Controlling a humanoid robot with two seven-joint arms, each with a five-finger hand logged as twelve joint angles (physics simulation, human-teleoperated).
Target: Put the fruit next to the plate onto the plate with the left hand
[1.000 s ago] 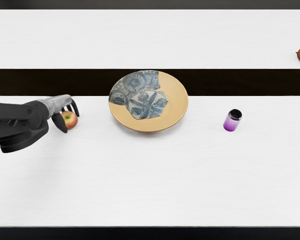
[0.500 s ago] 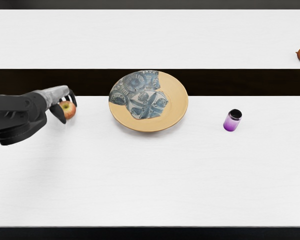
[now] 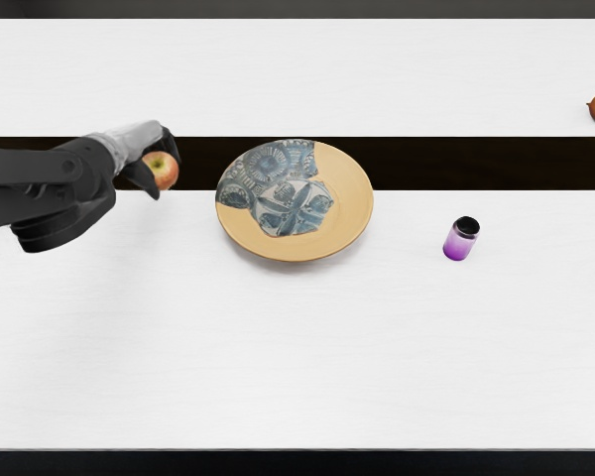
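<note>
Red apple [image 3: 162, 170] clasped in the left robot hand [image 3: 135, 156], left of the plate [image 3: 351, 210].

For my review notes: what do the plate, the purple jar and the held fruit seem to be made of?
The plate looks like glazed ceramic: smooth tan surface, blue-grey pattern across its left part. The purple jar seems translucent glass or plastic, paler near the top, with a dark top. The apple in the left hand looks like real fruit skin, red-yellow, slightly glossy.
</note>
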